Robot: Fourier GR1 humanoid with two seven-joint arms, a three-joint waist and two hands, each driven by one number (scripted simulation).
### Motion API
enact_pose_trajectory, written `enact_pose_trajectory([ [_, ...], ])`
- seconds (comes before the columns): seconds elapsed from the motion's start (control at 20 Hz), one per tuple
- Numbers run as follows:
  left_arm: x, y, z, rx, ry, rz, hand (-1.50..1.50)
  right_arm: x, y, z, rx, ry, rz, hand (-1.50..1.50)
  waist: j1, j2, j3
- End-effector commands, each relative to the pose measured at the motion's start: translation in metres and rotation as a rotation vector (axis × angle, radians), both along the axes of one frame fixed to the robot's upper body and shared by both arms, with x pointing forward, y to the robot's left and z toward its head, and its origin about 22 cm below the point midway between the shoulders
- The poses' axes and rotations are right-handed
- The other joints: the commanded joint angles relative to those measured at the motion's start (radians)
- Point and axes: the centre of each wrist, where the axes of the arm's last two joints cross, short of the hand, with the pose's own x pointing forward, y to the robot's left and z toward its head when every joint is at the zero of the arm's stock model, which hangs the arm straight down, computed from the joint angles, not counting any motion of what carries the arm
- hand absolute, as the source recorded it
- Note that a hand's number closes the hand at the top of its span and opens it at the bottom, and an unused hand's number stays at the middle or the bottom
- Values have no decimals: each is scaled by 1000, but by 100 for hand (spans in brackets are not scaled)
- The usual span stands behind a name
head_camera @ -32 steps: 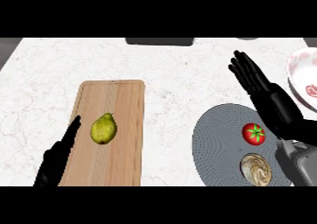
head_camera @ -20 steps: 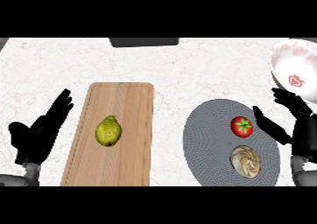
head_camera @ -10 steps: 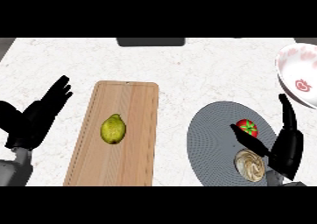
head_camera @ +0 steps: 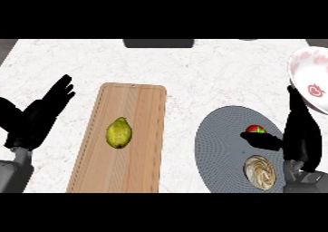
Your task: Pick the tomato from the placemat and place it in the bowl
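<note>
tomato (head_camera: 254,129) on grey placemat (head_camera: 220,145) near counter's right edge, my right hand (head_camera: 297,131) beside it, thumb across it, not clenched yet | likely small, smooth, rolls, bruises; take round its middle | bowl (head_camera: 315,84) at right edge | left hand (head_camera: 34,118) released, resting at left edge

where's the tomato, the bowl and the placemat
tomato (head_camera: 256,129), head view, on its red top showing above the thumb
bowl (head_camera: 314,86), head view, on its white inside near the red mark
placemat (head_camera: 220,140), head view, on its bare grey left part
</note>
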Motion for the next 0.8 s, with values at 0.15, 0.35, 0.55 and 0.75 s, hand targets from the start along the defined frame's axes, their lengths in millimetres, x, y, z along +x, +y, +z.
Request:
enact_pose_trajectory([
  [0.15, 10, -13, 4, -14, 9, -20, 0, 20, 52, 71, -52, 270, -30, -150, 12, 1, 5],
  [0.35, 13, -2, 2, -7, 8, -26, 0, 47, 58, 76, -76, 400, -49, -150, 19, 6, 6],
  [0.55, 20, 1, 5, -14, 11, -12, 0, 56, 58, 83, -62, 478, -74, -150, 5, 4, 6],
  [0.75, 9, -3, 12, -5, -11, -13, 0, 57, 59, 79, -61, 551, -84, -150, 13, -3, 8],
])
